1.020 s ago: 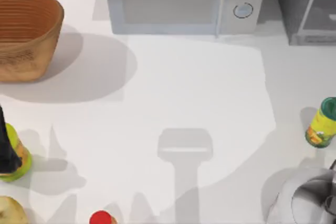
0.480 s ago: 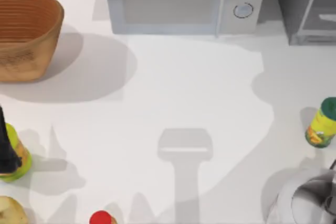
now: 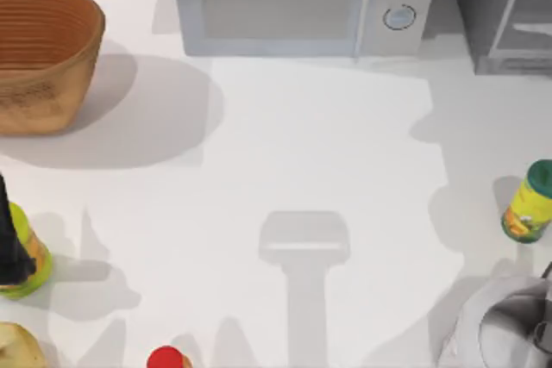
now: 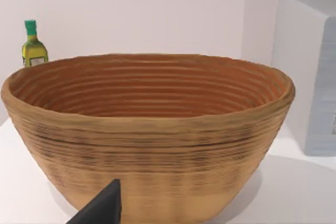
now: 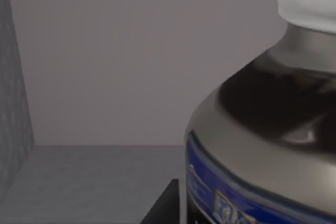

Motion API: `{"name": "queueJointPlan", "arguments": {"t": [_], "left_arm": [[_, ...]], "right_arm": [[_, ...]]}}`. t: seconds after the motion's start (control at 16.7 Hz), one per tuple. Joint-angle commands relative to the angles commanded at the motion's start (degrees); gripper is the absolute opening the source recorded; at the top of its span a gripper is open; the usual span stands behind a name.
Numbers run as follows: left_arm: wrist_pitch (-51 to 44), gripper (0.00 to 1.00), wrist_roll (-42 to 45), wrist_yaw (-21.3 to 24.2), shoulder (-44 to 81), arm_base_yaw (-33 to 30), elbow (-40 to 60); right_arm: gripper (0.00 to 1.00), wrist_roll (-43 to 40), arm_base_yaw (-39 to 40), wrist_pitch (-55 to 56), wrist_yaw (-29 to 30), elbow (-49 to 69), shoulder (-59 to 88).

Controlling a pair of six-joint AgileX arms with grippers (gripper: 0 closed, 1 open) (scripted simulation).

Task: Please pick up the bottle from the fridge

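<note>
Here the white table [image 3: 328, 152] carries soft grey shadows, with a pale wall behind it. At the far edge stand a microwave [image 3: 297, 2] and, at the far right corner, the fridge [image 3: 504, 10]. A woven basket [image 3: 43, 53] sits far left. A yellow-green container [image 3: 528, 202] stands near the right edge, and a red cap [image 3: 166, 358] shows at the near edge. The right wrist view looks into grey walls and a grey floor, where the bottle [image 5: 262, 129] stands very close to the camera, white cap up. The left gripper [image 3: 10, 247] is parked near left, facing the basket. Whether either gripper's fingers are wide or narrow, I cannot tell.
</note>
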Motion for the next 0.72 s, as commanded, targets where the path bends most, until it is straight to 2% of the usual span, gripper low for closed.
{"name": "queueJointPlan", "arguments": {"t": [0.18,0.54,0.72], "left_arm": [[0.0,1.0,0.0,0.0,0.0,0.0,0.0],[0.0,1.0,0.0,0.0,0.0,0.0,0.0],[0.0,1.0,0.0,0.0,0.0,0.0,0.0]], "right_arm": [[0.0,0.11,-0.8,2.21,-0.91,-4.77,-3.37],[0.0,0.18,-0.4,2.04,-0.87,-5.18,-3.84],[0.0,-0.14,0.63,-0.01,-0.14,-7.17,-8.71]]}}
